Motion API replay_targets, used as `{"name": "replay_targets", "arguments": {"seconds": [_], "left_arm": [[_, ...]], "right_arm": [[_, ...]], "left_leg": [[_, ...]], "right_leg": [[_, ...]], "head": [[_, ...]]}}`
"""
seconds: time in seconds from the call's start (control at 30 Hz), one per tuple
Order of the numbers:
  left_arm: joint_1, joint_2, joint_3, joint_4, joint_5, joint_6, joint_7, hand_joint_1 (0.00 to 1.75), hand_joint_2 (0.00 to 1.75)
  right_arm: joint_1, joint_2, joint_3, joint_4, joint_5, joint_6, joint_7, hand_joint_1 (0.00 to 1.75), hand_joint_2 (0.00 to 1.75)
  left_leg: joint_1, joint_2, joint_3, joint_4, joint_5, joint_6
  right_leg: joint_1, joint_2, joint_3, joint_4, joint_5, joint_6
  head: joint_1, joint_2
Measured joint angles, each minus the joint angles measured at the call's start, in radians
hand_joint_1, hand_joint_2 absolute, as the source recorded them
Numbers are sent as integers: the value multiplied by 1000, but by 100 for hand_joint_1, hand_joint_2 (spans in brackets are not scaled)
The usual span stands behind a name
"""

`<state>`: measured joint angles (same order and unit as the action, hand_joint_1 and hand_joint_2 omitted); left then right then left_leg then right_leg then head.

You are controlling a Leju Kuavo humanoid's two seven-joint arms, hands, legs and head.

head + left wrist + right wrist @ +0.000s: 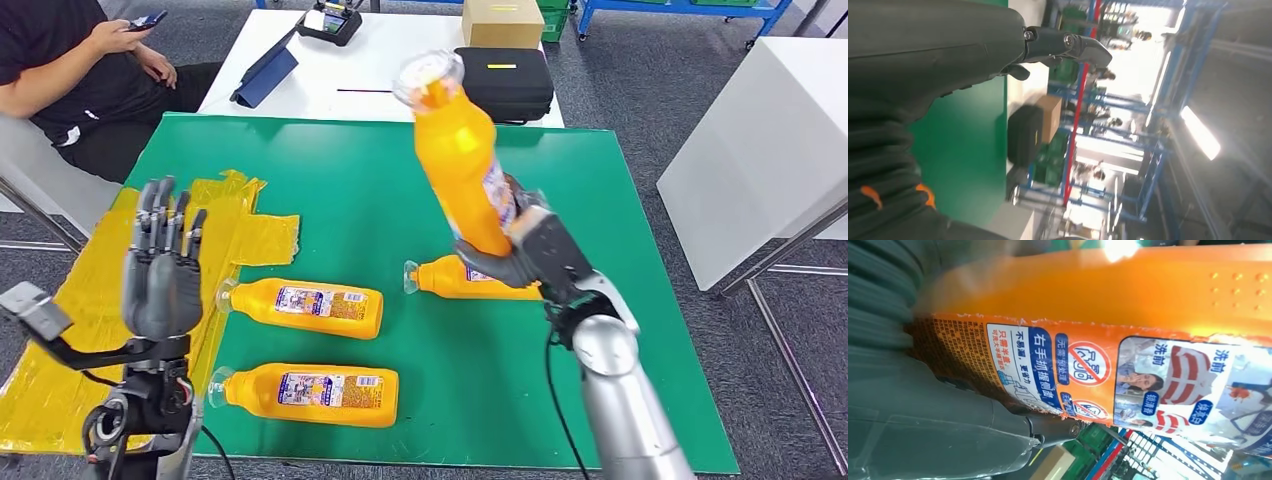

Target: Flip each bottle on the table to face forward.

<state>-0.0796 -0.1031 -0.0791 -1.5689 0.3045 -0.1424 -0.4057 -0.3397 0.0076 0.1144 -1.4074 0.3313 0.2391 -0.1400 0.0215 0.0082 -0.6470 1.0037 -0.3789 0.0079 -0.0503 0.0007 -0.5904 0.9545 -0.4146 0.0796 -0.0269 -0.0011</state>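
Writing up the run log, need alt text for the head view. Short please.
The robot's right hand holds an orange bottle raised above a green table, cap end up. Three more orange bottles lie on their sides on the table: two on the left with labels showing, one just behind the right hand. The left hand is raised, open, over yellow sheeting.

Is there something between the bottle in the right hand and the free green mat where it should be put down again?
Partly. The right hand holds the raised bottle above another bottle lying on the mat, just below. The bare green mat nearer the robot has nothing visible on it.
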Motion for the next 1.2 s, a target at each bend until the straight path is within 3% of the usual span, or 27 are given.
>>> {"name": "replay_targets", "arguments": {"seconds": [0.23, 0.53, 0.83, 1.2], "left_arm": [[-14, -13, -81, 27, 9, 12, 29, 0, 175], [-21, -21, -131, 30, 27, 43, 49, 0, 175], [-53, -31, -167, 43, 50, 62, 79, 0, 175], [-59, -32, -169, 62, 78, 65, 115, 0, 175]], "right_arm": [[-35, 95, 160, 108, 10, -148, 44, 175, 175], [-19, 169, 339, 155, 94, -178, 118, 175, 175], [-25, 213, 490, 232, 241, -196, 191, 175, 175], [-77, 236, 550, 317, 330, -214, 228, 175, 175]], "left_leg": [[0, 0, -2, 0, 0, 0], [0, 0, -4, 0, 0, 0], [0, -1, -4, 0, 0, 0], [0, 0, -4, 0, 1, 0]], "right_leg": [[0, 0, -1, 0, 0, 0], [0, 0, -4, 0, 0, 0], [0, 0, -4, 0, 0, 0], [0, 0, -5, 0, 0, 0]], "head": [[0, 0], [0, 0], [0, 0], [0, 0]]}}
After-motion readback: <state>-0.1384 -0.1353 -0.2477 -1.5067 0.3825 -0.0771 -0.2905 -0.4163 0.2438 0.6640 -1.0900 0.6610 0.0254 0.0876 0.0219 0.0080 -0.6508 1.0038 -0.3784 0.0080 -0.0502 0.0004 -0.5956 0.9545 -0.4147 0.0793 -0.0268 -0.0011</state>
